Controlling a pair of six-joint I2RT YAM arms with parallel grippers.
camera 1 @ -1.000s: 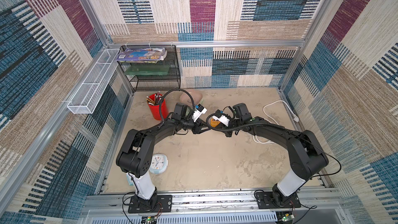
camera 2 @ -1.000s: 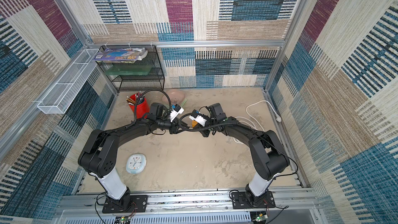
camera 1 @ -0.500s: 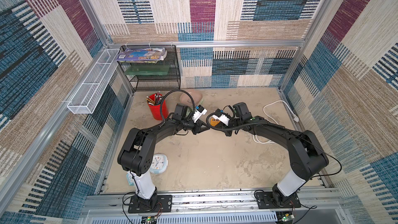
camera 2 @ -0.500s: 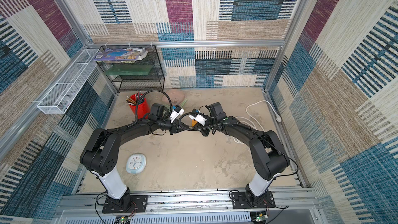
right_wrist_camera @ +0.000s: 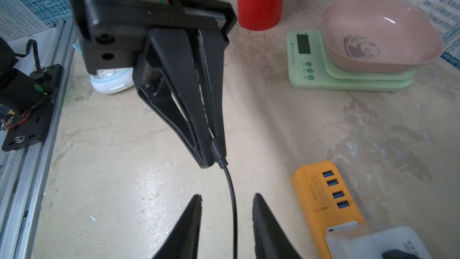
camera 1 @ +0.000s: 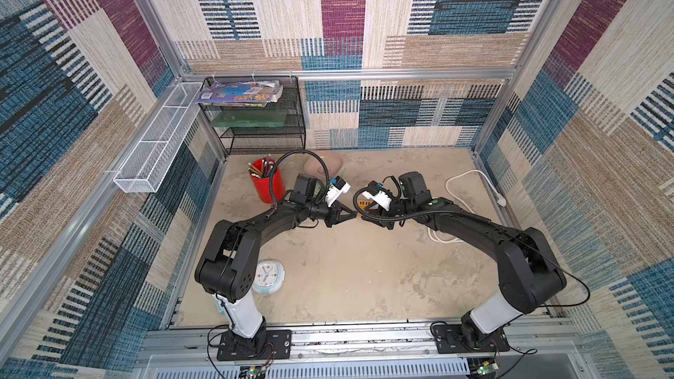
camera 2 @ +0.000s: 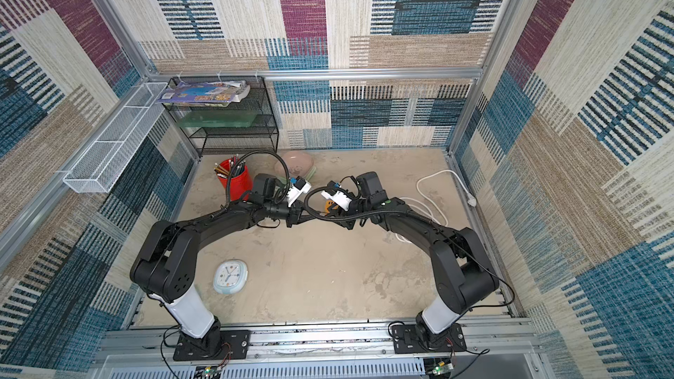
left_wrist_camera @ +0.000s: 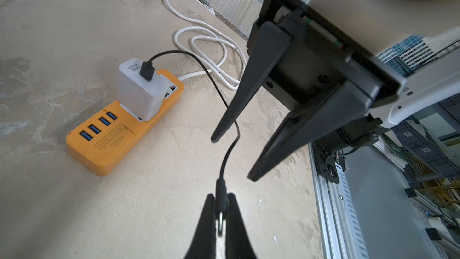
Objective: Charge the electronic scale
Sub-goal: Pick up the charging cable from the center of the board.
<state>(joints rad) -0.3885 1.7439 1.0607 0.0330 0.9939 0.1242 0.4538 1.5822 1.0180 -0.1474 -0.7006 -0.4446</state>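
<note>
Marked "65W": white charger [left_wrist_camera: 139, 90], plugged into the orange power strip [left_wrist_camera: 109, 143]. Pinching the plug of the black cable [left_wrist_camera: 225, 155] with the left gripper [left_wrist_camera: 221, 196]; right gripper [right_wrist_camera: 227, 195] spread, cable running between. Stretched inward, tips nearly meeting over the table [camera 1: 346, 271]. Seen from the right wrist only: blank display of the scale [right_wrist_camera: 348, 82], near the red cup [right_wrist_camera: 260, 3], toward the back.

Glossy plastic tray [right_wrist_camera: 398, 26], matt tabletop [right_wrist_camera: 119, 170]

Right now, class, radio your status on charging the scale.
Left gripper shut on cable plug. Right gripper open around cable. Electronic scale unplugged, red cup beside it.
</note>
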